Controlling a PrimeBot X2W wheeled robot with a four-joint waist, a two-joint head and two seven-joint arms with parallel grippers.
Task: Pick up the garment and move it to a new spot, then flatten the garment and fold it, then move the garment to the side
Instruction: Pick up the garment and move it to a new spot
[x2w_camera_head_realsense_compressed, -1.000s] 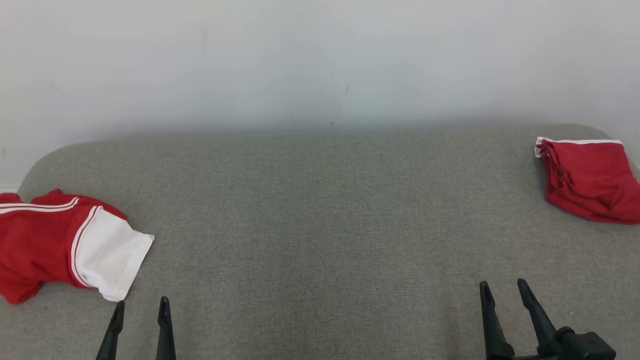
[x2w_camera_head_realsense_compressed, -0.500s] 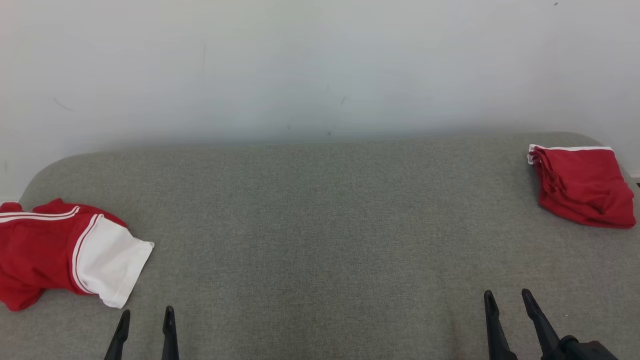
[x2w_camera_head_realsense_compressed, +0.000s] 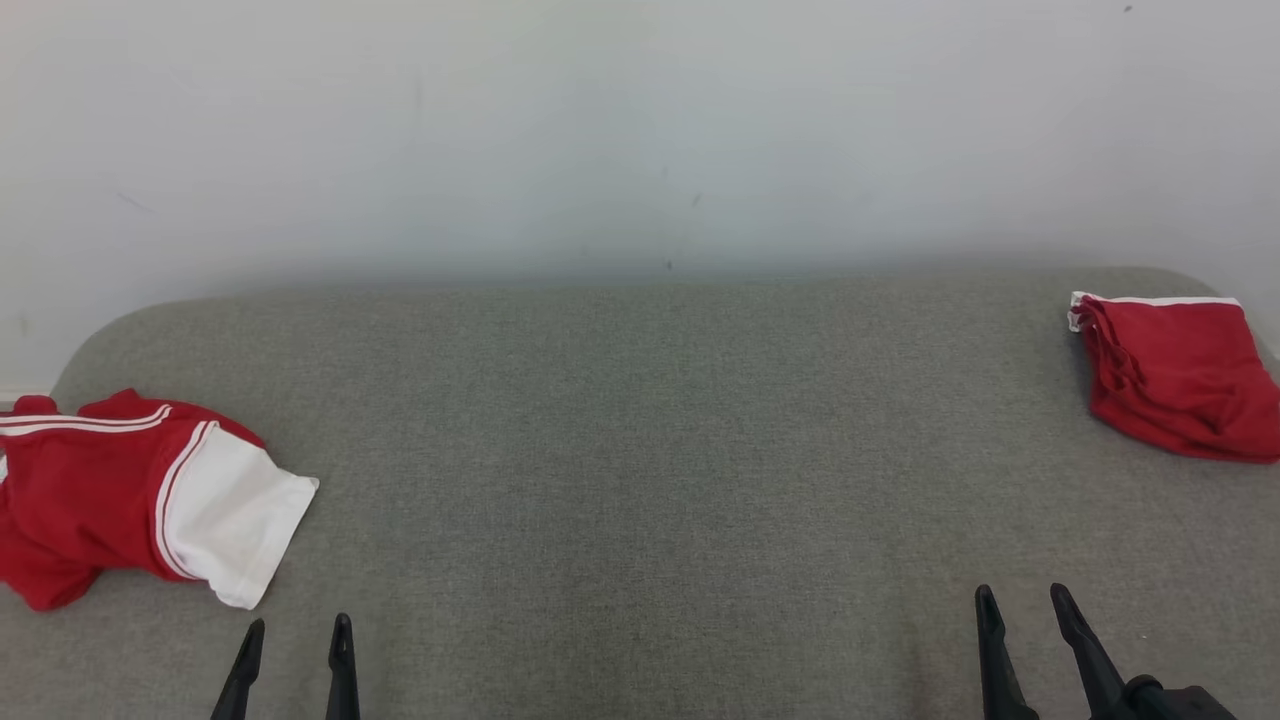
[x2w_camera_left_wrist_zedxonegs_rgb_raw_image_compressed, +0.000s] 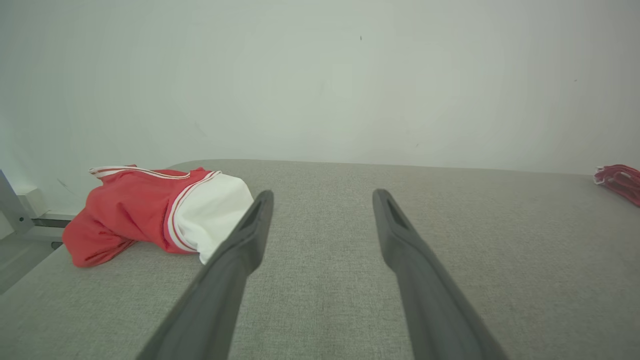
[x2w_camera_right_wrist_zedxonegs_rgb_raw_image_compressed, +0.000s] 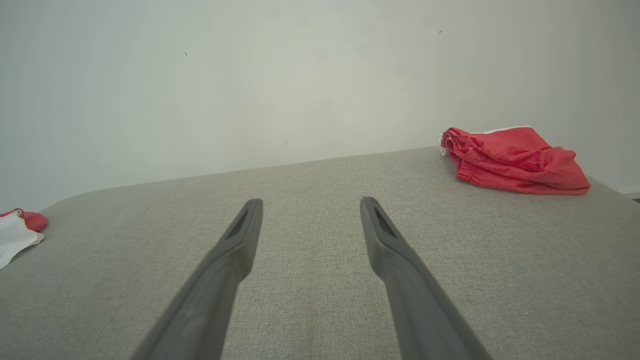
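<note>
The grey bench (x2w_camera_head_realsense_compressed: 640, 450) is carrying a rumpled red-and-white garment (x2w_camera_head_realsense_compressed: 130, 500) at its left edge and a folded red garment (x2w_camera_head_realsense_compressed: 1180, 375) at the far right corner (probably finished). The left end effector (x2w_camera_head_realsense_compressed: 298, 622) and right end effector (x2w_camera_head_realsense_compressed: 1022, 591) are hovering wide open, holding nothing. The pickup is looking next, calling for a leftward reach.

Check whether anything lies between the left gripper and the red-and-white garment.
Nothing visible does. Just bare grey surface separates the open left gripper from the red-and-white garment, which lies ahead and to its left.
</note>
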